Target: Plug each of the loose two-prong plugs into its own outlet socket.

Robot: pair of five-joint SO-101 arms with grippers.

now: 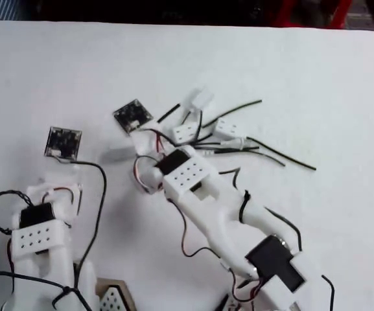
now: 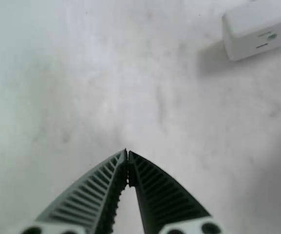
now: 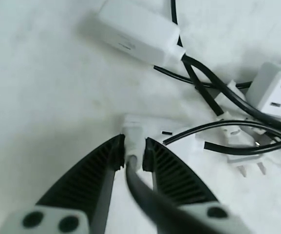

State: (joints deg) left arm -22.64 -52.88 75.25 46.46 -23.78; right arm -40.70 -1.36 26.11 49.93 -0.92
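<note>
– At the cable tangle mid-table, what's the right arm got?
– The right gripper [image 3: 133, 146] is nearly closed, jaws pinching a white plug [image 3: 133, 130] by its body. Its black cord [image 3: 145, 195] runs back between the fingers. The plug sits at the slotted face of a white outlet block, prongs hidden, so I can't tell their facing.
– Step?
– Insertion stage, I'd judge. Can't confirm any plug is seated. An outlet socket [image 3: 278, 90] lies near, past the crossed cords, slots showing.
– Left?
– The left gripper [image 2: 127, 158] is fully closed and empty over bare table. A socket block [image 2: 259, 29] sits well apart from it.
– Next?
– Probably square up and push straight. The cords could drag. A second loose plug [image 3: 250, 168], prongs bare, waits just beside.
</note>
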